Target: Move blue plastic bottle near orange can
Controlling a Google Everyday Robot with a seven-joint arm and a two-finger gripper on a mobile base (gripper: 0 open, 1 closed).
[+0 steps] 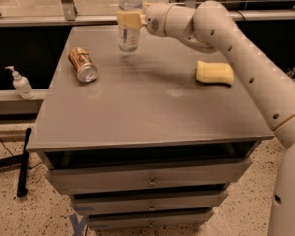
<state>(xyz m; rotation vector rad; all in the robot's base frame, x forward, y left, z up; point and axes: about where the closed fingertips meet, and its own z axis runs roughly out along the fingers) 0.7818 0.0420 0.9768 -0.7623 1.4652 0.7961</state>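
As hand (130,19) clasps blue plastic bottle (129,38) midway | upright | rear of table (137,117)

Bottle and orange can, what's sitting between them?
Nothing: the camera view shows bare tabletop between the can and the bottle, which the claw holds near the table's back.

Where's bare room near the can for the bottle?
Bare: between orange can and yellow sponge, plus the front half of the tabletop. Tight: left of the can. The gripper holds the blue plastic bottle at the back.
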